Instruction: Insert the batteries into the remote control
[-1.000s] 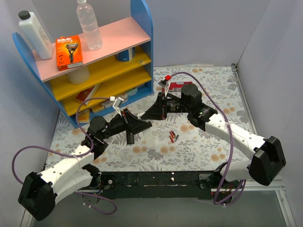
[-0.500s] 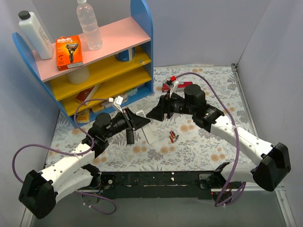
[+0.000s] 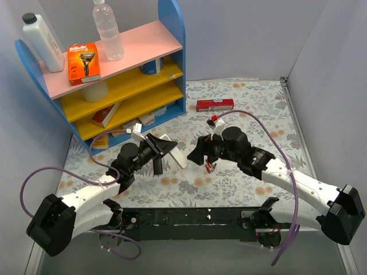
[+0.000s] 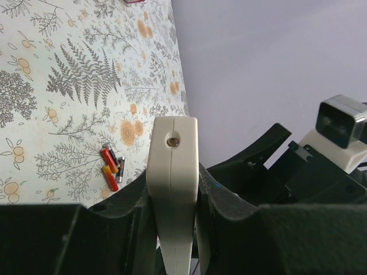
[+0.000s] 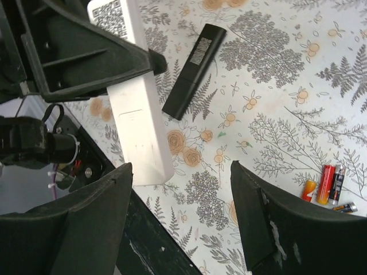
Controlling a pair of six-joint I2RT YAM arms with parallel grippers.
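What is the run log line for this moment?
left hand: shut on white remote | right hand: open, empty | batteries: on table, not loaded

Two arms, same build: left arm (image 3: 86,197) and right arm (image 3: 304,183) have white link shells and bulky black joint housings. A purple cable (image 3: 297,217) loops off each wrist, with a white plug (image 3: 137,129) on the left and a red plug (image 3: 214,119) on the right. Left gripper (image 3: 165,146) and right gripper (image 5: 182,167) are matte black with broad wedge-shaped fingers; the right's has pale scuffs.
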